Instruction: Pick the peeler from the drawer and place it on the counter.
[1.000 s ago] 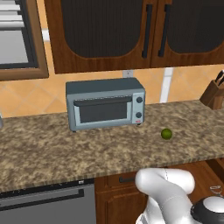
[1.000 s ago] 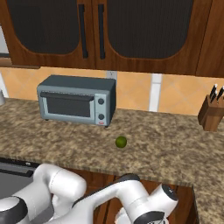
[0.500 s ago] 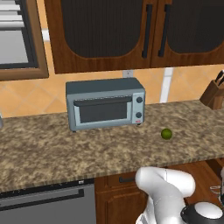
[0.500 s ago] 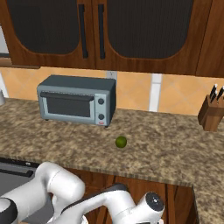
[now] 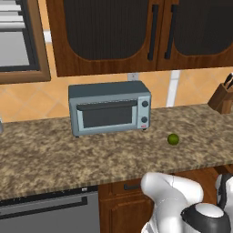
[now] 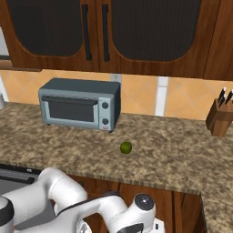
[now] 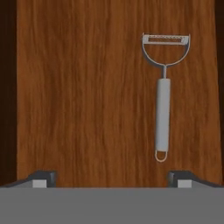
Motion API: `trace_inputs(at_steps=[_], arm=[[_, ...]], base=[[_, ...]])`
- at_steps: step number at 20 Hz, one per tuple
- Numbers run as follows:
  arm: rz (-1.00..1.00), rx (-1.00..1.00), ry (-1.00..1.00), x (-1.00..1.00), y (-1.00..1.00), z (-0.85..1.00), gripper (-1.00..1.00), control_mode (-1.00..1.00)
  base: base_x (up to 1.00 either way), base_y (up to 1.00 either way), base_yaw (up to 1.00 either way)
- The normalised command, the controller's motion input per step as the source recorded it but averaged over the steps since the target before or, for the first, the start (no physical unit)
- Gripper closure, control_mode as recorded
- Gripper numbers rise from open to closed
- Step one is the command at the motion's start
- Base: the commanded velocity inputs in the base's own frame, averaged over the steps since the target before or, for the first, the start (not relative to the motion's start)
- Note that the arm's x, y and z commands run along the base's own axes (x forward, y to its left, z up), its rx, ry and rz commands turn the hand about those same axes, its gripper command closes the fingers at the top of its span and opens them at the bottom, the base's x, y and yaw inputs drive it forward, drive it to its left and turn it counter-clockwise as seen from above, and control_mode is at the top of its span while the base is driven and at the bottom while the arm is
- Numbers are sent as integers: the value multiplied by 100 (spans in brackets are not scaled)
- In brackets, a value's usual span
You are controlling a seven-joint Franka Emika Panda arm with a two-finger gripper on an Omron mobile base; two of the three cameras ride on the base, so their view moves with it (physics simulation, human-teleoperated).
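In the hand view, a grey metal peeler [image 7: 162,113] lies flat on the wooden floor of the drawer [image 7: 87,96], blade end toward the top of the picture and handle loop toward the bottom. My gripper [image 7: 111,178] looks straight down into the drawer and is open, with nothing between its fingertips [image 7: 42,176]. The peeler lies ahead of the right-hand fingertip, apart from it. The speckled granite counter [image 5: 91,157] [image 6: 173,159] runs across both base views, above the level where my arm bends down.
A grey toaster oven [image 5: 109,108] [image 6: 81,103] stands at the back of the counter. A green lime [image 5: 173,139] [image 6: 126,147] lies to its right, and a knife block [image 5: 222,98] [image 6: 220,118] stands at the far right. Dark drawer walls [image 7: 8,87] border the wooden floor.
In both base views the arm's forward joints have shifted left in front of the counter edge. The things on the counter have not moved.
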Motion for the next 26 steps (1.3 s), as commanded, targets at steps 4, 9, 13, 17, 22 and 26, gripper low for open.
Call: trace_inputs(at_steps=[4, 9, 13, 17, 22, 26], arm=[[0, 0, 15, 43, -24, -8, -100, -100], [2, 0, 18, 39, -32, -15, -100, -100], [7, 0, 16, 14, -59, -37, -100, -100], [4, 3, 10, 1, -53, -42, -100, -100], [0, 3, 3, 0, -31, -44, -100, -100], [0, 2, 1, -2, -25, -47, -100, -100]], base=[[0, 0, 0], [0, 0, 0], [0, 0, 0], [0, 0, 0], [0, 0, 0], [0, 0, 0]])
